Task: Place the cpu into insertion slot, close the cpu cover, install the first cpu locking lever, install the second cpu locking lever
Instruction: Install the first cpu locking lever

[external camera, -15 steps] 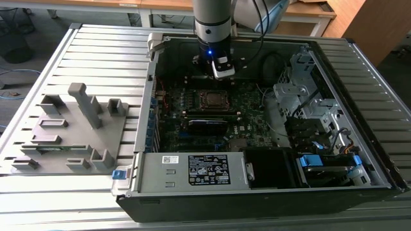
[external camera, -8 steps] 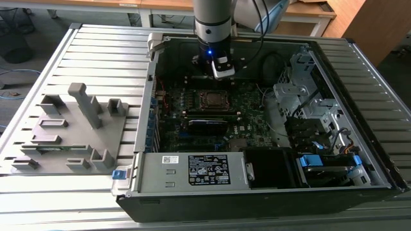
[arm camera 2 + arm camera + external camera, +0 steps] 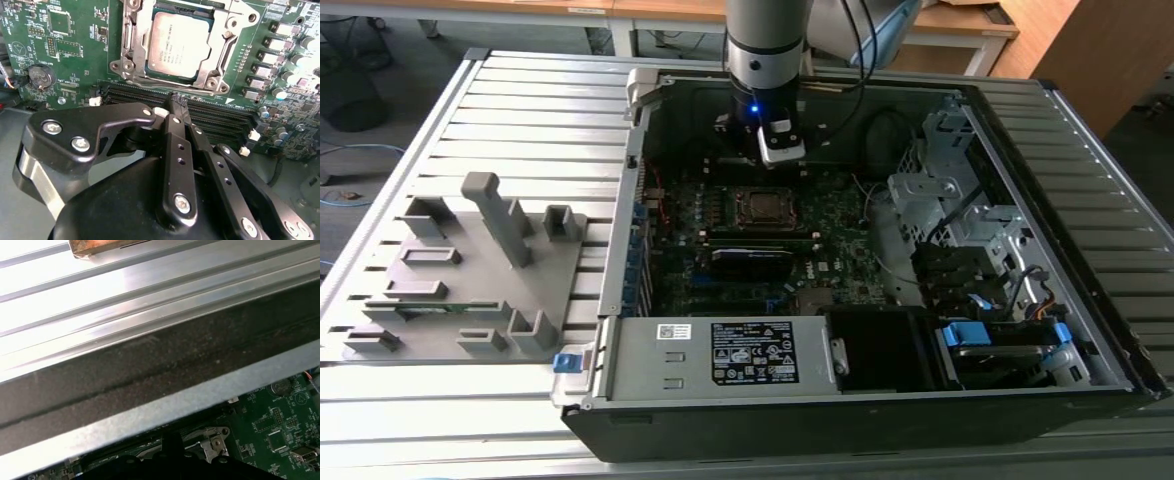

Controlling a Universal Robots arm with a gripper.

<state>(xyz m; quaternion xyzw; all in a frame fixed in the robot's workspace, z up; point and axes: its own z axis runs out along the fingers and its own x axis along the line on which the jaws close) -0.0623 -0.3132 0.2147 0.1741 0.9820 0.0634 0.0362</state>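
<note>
Second wrist view | my gripper (image 3: 176, 106) is hovering with fingers pressed together, gripping nothing | cpu (image 3: 181, 44) is sitting in the insertion slot (image 3: 131, 45) at twelve o'clock of my fingertips | cpu cover (image 3: 226, 47) is framing it

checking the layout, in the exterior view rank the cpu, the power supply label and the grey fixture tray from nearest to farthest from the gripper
1. cpu, in its socket just below the gripper.
2. power supply label, at the case's near edge.
3. grey fixture tray, outside the case on the exterior view's left.
</note>
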